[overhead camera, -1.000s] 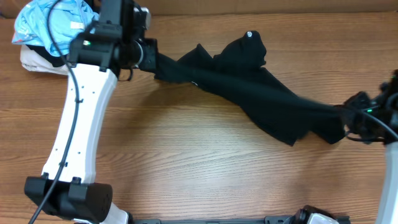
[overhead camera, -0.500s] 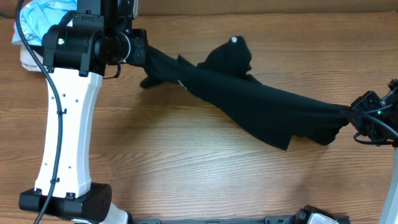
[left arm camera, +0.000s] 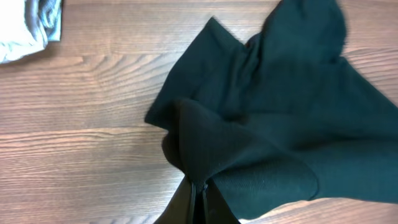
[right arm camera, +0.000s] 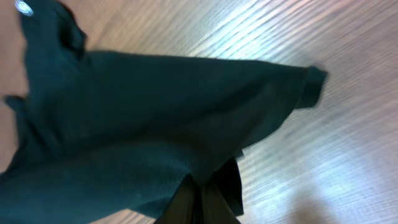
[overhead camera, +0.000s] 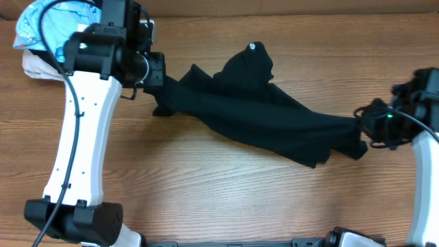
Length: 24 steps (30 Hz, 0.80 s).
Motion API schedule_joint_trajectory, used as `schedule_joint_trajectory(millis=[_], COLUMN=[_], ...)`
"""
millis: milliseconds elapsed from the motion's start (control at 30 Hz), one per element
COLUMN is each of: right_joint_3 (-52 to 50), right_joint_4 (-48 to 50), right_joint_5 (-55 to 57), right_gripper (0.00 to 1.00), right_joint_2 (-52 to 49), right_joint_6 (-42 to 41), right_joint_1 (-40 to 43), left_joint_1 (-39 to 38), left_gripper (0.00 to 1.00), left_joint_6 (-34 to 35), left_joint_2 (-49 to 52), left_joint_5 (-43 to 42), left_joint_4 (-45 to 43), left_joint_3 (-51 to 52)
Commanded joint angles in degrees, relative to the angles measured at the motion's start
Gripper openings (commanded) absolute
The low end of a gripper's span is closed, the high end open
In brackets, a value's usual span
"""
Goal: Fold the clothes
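The left end effector (overhead camera: 156,74) is clamped on one end of the black garment (overhead camera: 267,116) at about ten o'clock in the overhead view. The right end effector (overhead camera: 367,125) is pinched shut on the opposite end near three o'clock. The garment stretches between them as a twisted, rumpled band across the middle of the surface (overhead camera: 206,199); how much of it rests there I cannot tell. No fold looks made yet, and it probably needs spreading flat first. A heap of blue and white clothes (overhead camera: 41,31) lies at eleven o'clock, apparently unfolded too, so most of the task seems left.
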<state>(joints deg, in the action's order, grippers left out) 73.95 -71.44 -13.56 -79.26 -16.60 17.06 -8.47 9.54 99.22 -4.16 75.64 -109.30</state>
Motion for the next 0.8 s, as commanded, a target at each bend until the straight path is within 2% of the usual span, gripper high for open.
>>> schedule_joint_trajectory(millis=[0, 200, 233, 267, 300, 333, 367, 500, 633, 767], right_joint_3=[-3.6, -7.1, -7.1, -7.1, -7.1, -7.1, -7.1, -6.9, -8.0, -12.1], right_joint_4=[4.9, 19.5, 21.0, 22.4, 23.3, 23.6, 23.5, 20.5, 16.6, 18.3], right_joint_5=[-0.4, -3.4, -3.7, -3.7, -3.7, -3.7, -3.7, -3.7, -3.7, -2.9], right_gripper=[0.04, 0.06, 0.14, 0.28, 0.46, 0.7, 0.79, 0.84, 0.83, 0.8], right_joint_2=[-3.3, -11.6, -12.8, -13.9, -14.7, -15.1, -15.2, -15.0, -15.0, -15.0], right_joint_6=[2.1, 1.7, 1.7, 1.7, 1.7, 1.7, 1.7, 1.6, 1.6, -0.3], right_joint_1=[-2.2, -5.4, -6.0, -6.6, -7.1, -7.4, -7.5, -7.5, -8.1, -10.0], left_joint_1=[0.5, 0.5, 0.4, 0.4, 0.4, 0.4, 0.4, 0.4, 0.2, 0.2], left_gripper=[0.05, 0.04, 0.04, 0.04, 0.04, 0.04, 0.04, 0.04, 0.04, 0.04], left_joint_6=[2.0, 3.2, 3.3, 3.4, 3.4, 3.4, 3.4, 3.4, 3.4, 3.4], left_joint_2=[1.4, 4.2, 5.0, 5.8, 6.5, 7.3, 7.8, 8.7, 8.7, 8.7], left_joint_5=[1.8, 1.4, 1.3, 1.2, 1.2, 1.2, 1.2, 1.2, 1.2, 1.2], left_joint_4=[-3.9, -11.8, -12.3, -12.6, -12.6, -12.6, -12.6, -12.9, -13.4, -13.7], left_joint_3=[6.4, 14.7, 15.1, 15.4, 15.5, 15.5, 15.5, 15.5, 15.5, 15.5])
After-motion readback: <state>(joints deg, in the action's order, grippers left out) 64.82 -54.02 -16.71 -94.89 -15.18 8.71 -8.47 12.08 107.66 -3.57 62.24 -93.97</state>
